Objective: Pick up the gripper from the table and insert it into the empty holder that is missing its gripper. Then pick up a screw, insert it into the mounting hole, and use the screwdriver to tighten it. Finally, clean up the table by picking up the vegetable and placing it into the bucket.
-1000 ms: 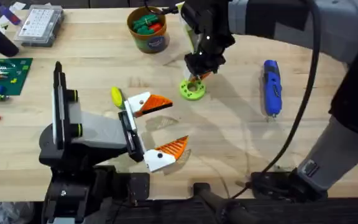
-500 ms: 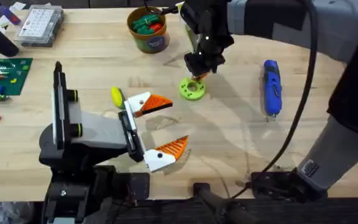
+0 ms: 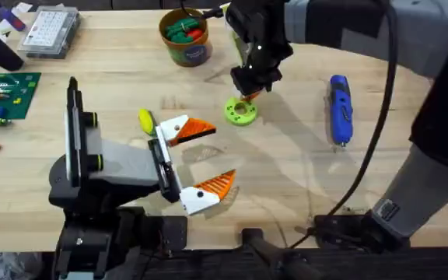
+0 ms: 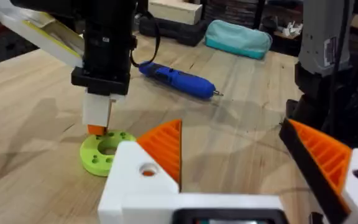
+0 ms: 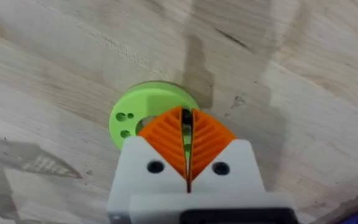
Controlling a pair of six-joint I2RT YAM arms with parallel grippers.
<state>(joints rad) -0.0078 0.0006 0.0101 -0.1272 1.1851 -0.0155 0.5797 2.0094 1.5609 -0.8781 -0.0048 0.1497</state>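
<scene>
I've got the right gripper (image 3: 247,95) pointing straight down over the green ring holder (image 3: 240,112) mid-table, its 2 orange pads (image 5: 208,138) pressed together with something thin and dark between them that I can't make out. My left gripper (image 3: 197,162) is held well above the table with its jaws spread wide and nothing between them, the yellow vegetable (image 3: 145,119) lying just beside its upper finger. The blue screwdriver (image 3: 339,109) lies flat off to the right, and the orange bucket (image 3: 186,37) stands at the back.
</scene>
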